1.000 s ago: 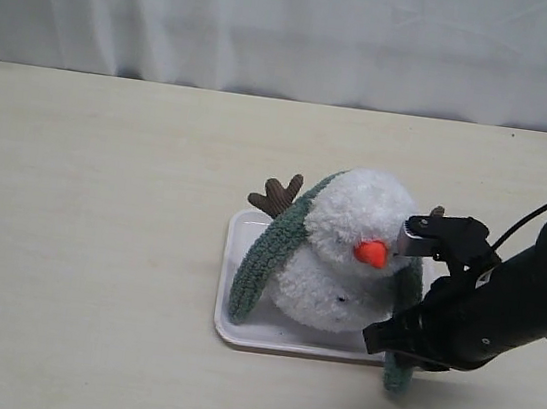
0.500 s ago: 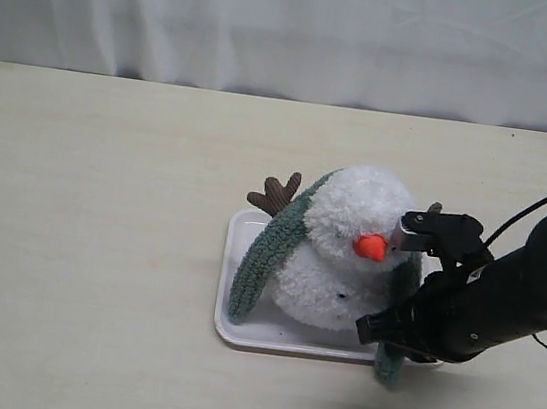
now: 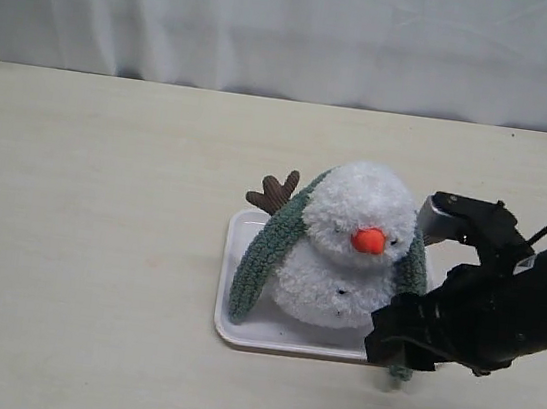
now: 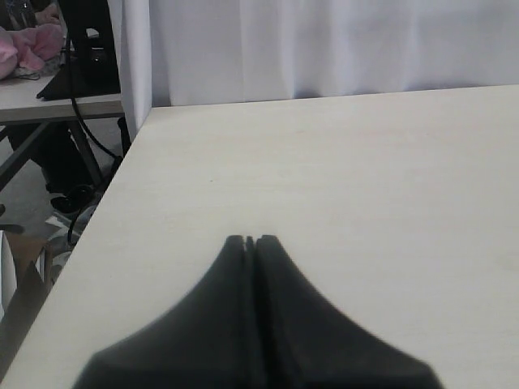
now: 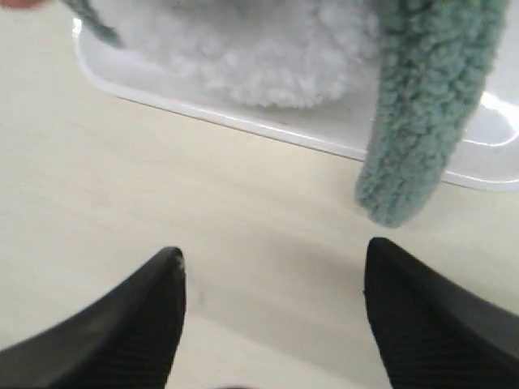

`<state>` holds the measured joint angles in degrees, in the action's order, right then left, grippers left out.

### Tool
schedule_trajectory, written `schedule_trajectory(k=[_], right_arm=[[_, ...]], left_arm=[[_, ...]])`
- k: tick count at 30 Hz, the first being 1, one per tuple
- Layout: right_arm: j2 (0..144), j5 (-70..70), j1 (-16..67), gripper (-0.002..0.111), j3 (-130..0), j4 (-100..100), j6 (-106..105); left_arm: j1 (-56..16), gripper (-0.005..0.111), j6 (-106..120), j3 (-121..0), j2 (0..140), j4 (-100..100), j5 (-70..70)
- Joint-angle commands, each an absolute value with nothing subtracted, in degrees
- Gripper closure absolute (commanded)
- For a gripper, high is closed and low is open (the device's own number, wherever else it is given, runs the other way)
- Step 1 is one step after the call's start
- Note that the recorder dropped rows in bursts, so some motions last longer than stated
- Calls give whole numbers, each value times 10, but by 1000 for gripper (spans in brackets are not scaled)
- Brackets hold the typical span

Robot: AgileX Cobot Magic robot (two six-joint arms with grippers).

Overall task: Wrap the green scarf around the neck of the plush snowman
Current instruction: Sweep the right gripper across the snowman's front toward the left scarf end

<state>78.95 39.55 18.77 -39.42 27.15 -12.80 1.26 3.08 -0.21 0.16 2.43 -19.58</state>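
Pale wood-grain table (image 3: 97,242) before white curtain (image 3: 277,23); left jaws together, right jaws apart, empty.

You: right arm (image 3: 502,310) enters exterior view from 3 o'clock, wrist angled toward 8 o'clock. Your right end effector (image 5: 274,251): jaws spread wide, holding nothing. Your left end effector (image 4: 250,240): fingers pressed together.

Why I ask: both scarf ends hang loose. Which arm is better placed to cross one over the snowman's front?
Probably right: the right gripper is open beside the scarf end hanging over the tray; the left gripper is shut, with no snowman in its view.
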Motion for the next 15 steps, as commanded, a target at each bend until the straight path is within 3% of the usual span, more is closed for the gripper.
schedule_trajectory(k=[1,8,15], right_arm=[[721,429,191,47,-391,357,-186],[690,307,331,53,-366,424,-187],[787,118,465,53,-360,381,-123]], left_arm=[[13,107,30,0,0,24,-189],[13,107,30,0,0,24,-189],[13,107,30,0,0,24,-189]])
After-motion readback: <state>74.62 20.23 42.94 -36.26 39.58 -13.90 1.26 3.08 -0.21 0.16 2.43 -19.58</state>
